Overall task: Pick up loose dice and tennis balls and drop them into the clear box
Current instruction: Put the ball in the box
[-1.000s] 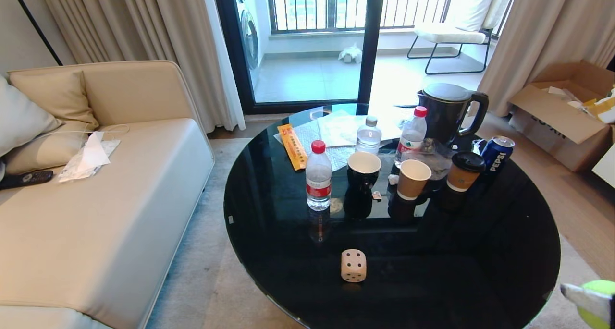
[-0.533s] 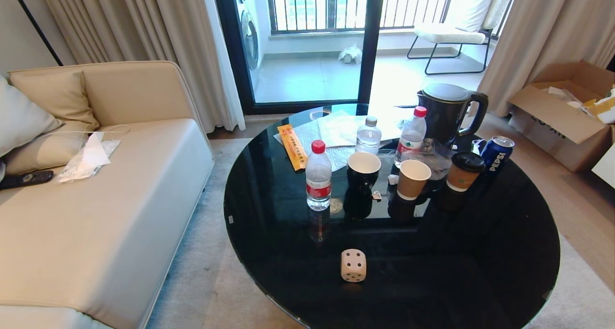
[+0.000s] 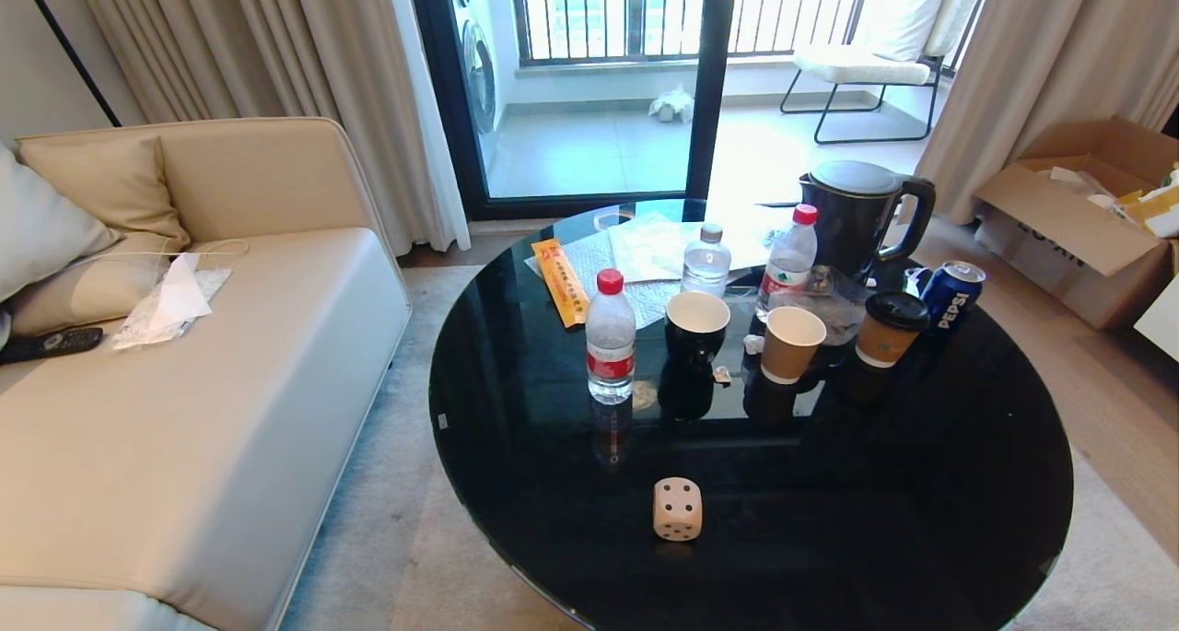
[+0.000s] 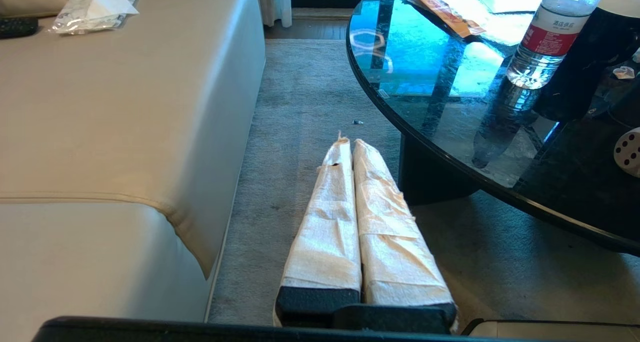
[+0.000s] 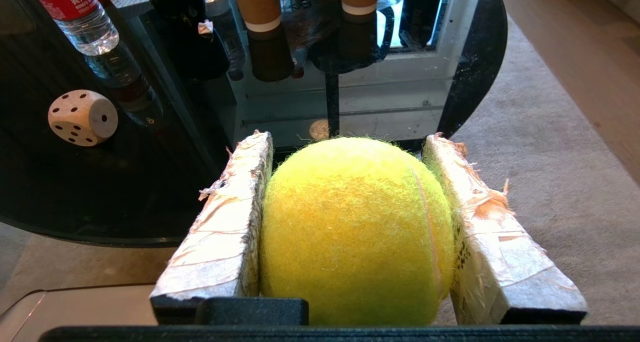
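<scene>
Table: round black glass table, my reference for everything here; the near half is mostly bare glass.
Die: cream die sits alone on the table close to the near rim, open glass all around it. Also shows in the right wrist view.
Clutter: water bottle, black mug, paper cup, lidded coffee cup, kettle and soda can crowd the table's far half.
Right gripper: right gripper is below the table's near-right edge, over the rug, fingers clamped on both sides of a tennis ball.
Left gripper: left gripper hangs low over the strip of rug between the table's left rim and the sofa, taped fingers pressed together, nothing in them.
Room: the rug strip left of the table is a narrow lane; the right of the table is wider floor, with a cardboard box well off.
Clear box: can't spot it in any view.
</scene>
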Controlling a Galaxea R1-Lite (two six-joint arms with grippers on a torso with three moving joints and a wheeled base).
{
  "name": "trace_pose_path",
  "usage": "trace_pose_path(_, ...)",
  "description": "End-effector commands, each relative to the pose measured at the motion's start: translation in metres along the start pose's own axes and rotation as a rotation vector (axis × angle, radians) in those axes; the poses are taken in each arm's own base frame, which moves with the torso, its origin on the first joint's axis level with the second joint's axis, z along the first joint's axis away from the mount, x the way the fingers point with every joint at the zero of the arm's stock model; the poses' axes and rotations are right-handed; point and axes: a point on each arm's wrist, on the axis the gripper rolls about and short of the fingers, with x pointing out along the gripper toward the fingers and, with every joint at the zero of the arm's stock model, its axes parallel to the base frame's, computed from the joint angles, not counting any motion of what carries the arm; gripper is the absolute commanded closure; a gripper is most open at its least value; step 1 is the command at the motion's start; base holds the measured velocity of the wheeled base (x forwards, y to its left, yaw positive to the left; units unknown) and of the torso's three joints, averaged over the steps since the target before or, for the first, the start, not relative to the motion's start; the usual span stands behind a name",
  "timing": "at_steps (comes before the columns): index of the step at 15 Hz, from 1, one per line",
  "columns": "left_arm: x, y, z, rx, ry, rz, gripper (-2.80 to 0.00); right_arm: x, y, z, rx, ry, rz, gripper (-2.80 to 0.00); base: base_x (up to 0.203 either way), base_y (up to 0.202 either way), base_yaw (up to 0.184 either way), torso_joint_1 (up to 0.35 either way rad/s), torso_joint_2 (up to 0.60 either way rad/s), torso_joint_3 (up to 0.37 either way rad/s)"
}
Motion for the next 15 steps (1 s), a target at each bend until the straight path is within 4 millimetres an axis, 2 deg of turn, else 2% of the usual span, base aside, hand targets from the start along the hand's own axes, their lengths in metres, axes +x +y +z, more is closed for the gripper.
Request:
trace_pose_path(1, 0.0000, 0.0000, 0.0000, 0.000, 0.000, 0.000, 0.00, -0.0005, -0.0001, -0.0014, 0.000, -0.001, 0.000, 0.00, 0.000, 0.000, 0.000, 0.000, 0.00, 0.000)
trace_pose_path(15, 0.0000, 0.0000, 0.0000, 0.000, 0.000, 0.000, 0.00, -0.0005, -0.0001, -0.0014, 0.000, -0.001, 0.000, 0.00, 0.000, 0.000, 0.000, 0.000, 0.00, 0.000)
